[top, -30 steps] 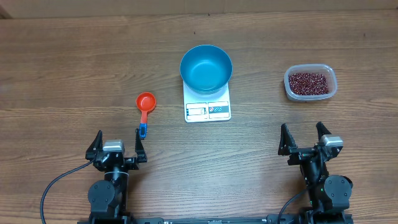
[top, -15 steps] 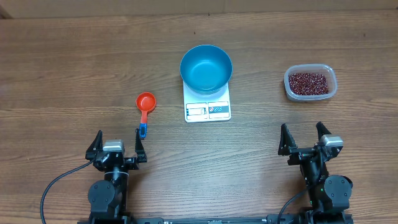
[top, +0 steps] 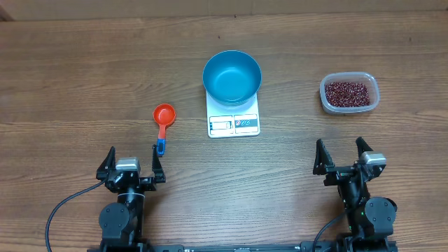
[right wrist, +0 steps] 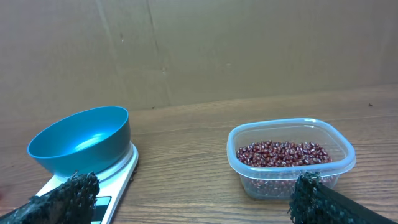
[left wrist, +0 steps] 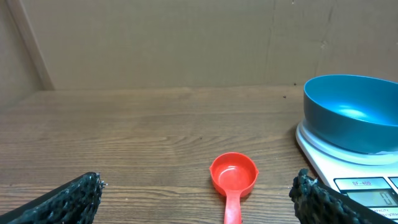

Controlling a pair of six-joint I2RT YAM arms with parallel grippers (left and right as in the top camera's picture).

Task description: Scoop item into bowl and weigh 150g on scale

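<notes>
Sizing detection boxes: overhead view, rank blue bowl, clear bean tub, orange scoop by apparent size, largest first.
1. Round blue plastic bowl.
2. Clear rounded-rectangular plastic tub.
3. Orange plastic scoop: clearly smallest.

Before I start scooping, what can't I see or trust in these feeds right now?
- Scale reading: too small overhead, and cut off by the frame edge in both wrist views.
- Scale platform: mostly hidden under the bowl in every view.
- Scoop handle: cut off by the bottom edge in the left wrist view.
- Depth of the beans: the overhead view shows only the top layer.
</notes>
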